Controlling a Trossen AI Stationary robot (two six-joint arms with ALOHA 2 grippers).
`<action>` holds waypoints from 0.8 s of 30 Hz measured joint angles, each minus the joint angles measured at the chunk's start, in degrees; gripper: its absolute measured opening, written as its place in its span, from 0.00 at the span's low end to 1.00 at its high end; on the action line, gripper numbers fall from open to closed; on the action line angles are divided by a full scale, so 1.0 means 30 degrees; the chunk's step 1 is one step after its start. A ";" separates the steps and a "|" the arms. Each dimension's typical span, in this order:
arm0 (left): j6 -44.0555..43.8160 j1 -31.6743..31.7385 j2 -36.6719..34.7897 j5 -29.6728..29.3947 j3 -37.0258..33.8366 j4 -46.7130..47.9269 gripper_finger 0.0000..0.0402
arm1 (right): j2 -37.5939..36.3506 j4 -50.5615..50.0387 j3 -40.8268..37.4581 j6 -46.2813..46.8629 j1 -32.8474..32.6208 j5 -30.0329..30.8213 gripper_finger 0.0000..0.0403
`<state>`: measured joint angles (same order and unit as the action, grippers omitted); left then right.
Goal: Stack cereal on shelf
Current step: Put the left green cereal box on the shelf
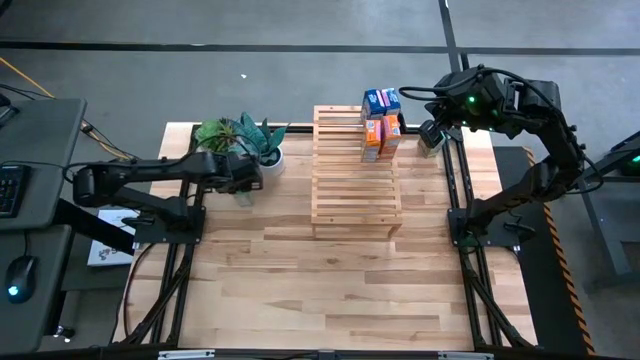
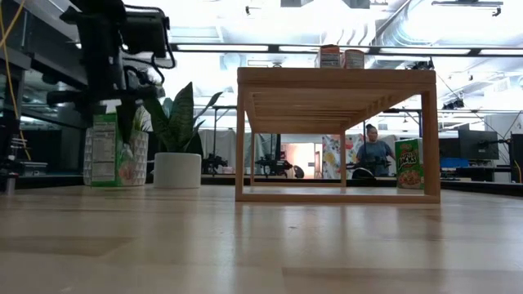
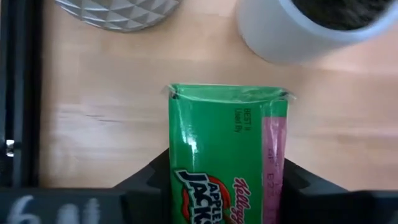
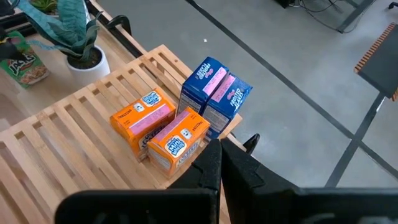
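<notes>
The shelf (image 1: 355, 170) is a pale slatted wooden rack standing mid-table. Two blue cereal boxes (image 1: 381, 100) and two orange ones (image 1: 378, 138) sit on its far right corner. A green cereal box (image 3: 217, 143) is upright just off the table left of the shelf, beside the potted plants. My left gripper (image 1: 245, 182) comes down over it, shut on it. My right gripper (image 1: 430, 135) hangs shut and empty above the table's far right, just right of the shelf. My left gripper pinches the green box between its two fingers, one on each broad side, at the upper part of the box. The fingers slant steeply down from above. The box is upright with its lower end (image 2: 104, 184) just off the table.
Two potted plants stand close behind the green box, one in a white pot (image 1: 270, 158) and one in a grey faceted pot (image 3: 118, 12). Another green box (image 2: 409, 163) shows beyond the shelf's right leg. The table's near half (image 1: 320, 290) is bare wood planks.
</notes>
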<state>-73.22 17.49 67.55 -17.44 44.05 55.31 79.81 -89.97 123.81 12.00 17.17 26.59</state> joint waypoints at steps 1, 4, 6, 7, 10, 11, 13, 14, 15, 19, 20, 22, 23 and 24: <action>0.0341 -0.0050 -0.0317 0.0324 0.0000 0.0005 0.34 | 0.0000 0.0000 0.0000 -0.0005 -0.0001 -0.0036 0.00; 0.1692 -0.0193 -0.1486 0.1855 0.0053 0.0372 0.34 | 0.0000 0.0000 0.0000 0.0009 -0.0001 -0.0028 0.00; 0.2719 -0.0477 -0.2335 0.3066 0.0361 0.0758 0.34 | 0.0000 0.0000 0.0000 0.0060 -0.0005 -0.0036 0.00; 0.3225 -0.0702 -0.2727 0.3715 0.0608 0.0966 0.34 | 0.0000 0.0000 0.0000 0.0130 -0.0001 -0.0036 0.00; 0.4138 -0.1480 -0.3645 0.5462 0.1556 0.1779 0.34 | 0.0000 0.0003 0.0000 0.0348 0.0000 -0.0036 0.00; 0.4501 -0.1756 -0.3850 0.5972 0.2034 0.1847 0.34 | 0.0000 0.0010 0.0000 0.0352 -0.0005 -0.0043 0.00; 0.5204 -0.2365 -0.4097 0.6698 0.3263 0.1745 0.34 | 0.0000 0.0129 0.0000 0.0362 -0.0006 -0.0043 0.00; 0.5613 -0.2704 -0.4088 0.6862 0.3943 0.1756 0.34 | 0.0000 0.0178 0.0000 0.0413 0.0000 -0.0043 0.00; 0.6111 -0.3014 -0.3978 0.6927 0.4664 0.1764 0.34 | 0.0000 0.0225 0.0000 0.0490 0.0000 -0.0043 0.00; 0.9133 -0.3791 -0.2472 0.6813 0.8138 0.1818 0.34 | 0.0000 0.0511 0.0000 0.0562 -0.0001 -0.0051 0.00; 1.0231 -0.3849 -0.1899 0.6784 0.9114 0.1876 0.34 | 0.0000 0.0555 0.0000 0.0568 0.0000 -0.0051 0.00; 1.2643 -0.3910 -0.0487 0.6705 1.1192 0.2020 0.34 | 0.0000 0.0658 0.0000 0.0610 0.0000 -0.0055 0.00; 1.3970 -0.3896 0.0364 0.6611 1.2267 0.2176 0.34 | 0.0000 0.0703 0.0000 0.0703 -0.0001 -0.0058 0.00; 1.5394 -0.3875 0.1245 0.6497 1.3335 0.2315 0.34 | 0.0000 0.0771 0.0000 0.0768 0.0000 -0.0058 0.00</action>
<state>-27.04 5.87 71.28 2.05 84.06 62.25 79.81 -87.66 123.81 14.30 17.17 26.41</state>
